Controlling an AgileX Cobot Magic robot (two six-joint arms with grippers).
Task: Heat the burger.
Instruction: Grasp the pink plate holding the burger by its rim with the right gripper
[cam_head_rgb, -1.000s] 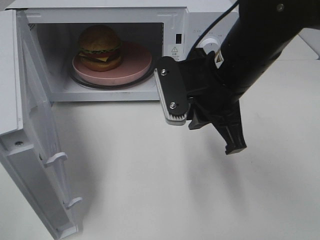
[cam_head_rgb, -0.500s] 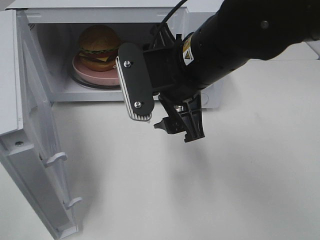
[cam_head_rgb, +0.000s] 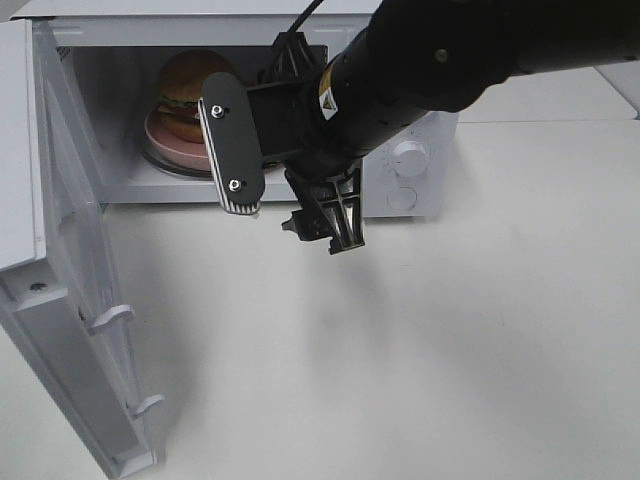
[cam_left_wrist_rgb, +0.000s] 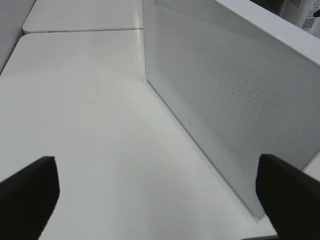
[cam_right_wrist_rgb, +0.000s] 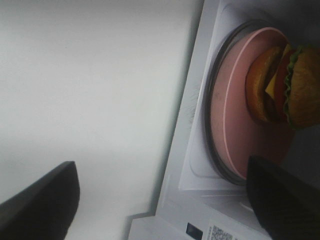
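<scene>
Burger (cam_head_rgb: 186, 88) on the pink plate (cam_head_rgb: 170, 148) inside the open microwave (cam_head_rgb: 410, 180), door (cam_head_rgb: 75, 300) swung wide on the left. Right gripper (cam_head_rgb: 285, 190) spread wide and empty, just in front of the cavity opening above the white table (cam_head_rgb: 420, 350). Left gripper (cam_left_wrist_rgb: 160, 190) likewise released, holding nothing, facing the door's outer panel.

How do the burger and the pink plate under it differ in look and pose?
The burger is tall and layered, golden-brown bun with green lettuce, yellow cheese and red tomato; the pink plate is flat and one plain colour. The plate is wider, and the burger sits off-centre on it. Both are round and inside the open microwave.
</scene>
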